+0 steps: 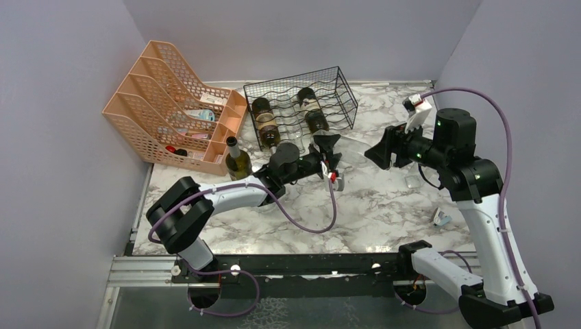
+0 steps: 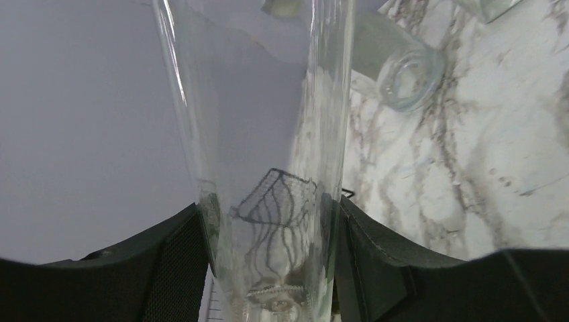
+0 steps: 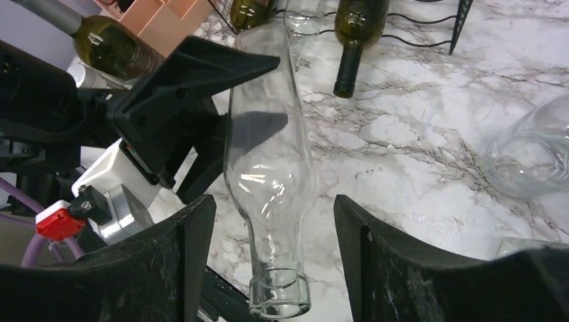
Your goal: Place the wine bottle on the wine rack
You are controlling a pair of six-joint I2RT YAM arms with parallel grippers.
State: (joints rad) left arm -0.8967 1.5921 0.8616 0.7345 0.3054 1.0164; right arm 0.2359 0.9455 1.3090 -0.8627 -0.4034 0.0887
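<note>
A clear glass wine bottle point(image 3: 268, 154) is held level above the table between both arms. My left gripper point(image 1: 329, 146) is shut on its body point(image 2: 268, 134). My right gripper point(image 1: 381, 152) is open, its fingers point(image 3: 376, 255) on either side of the bottle's neck and apart from it. The bottle's mouth point(image 3: 280, 296) points at the right wrist. The black wire wine rack point(image 1: 342, 89) stands behind, with two dark bottles point(image 1: 264, 116) lying in it. One dark neck point(image 3: 350, 60) sticks out of the rack's front.
A peach mesh file organizer point(image 1: 157, 103) stands at the back left. A green wine bottle point(image 1: 238, 161) stands upright beside it. Another clear glass vessel point(image 3: 530, 154) lies on the marble to the right. A small object point(image 1: 440, 218) lies near the right edge.
</note>
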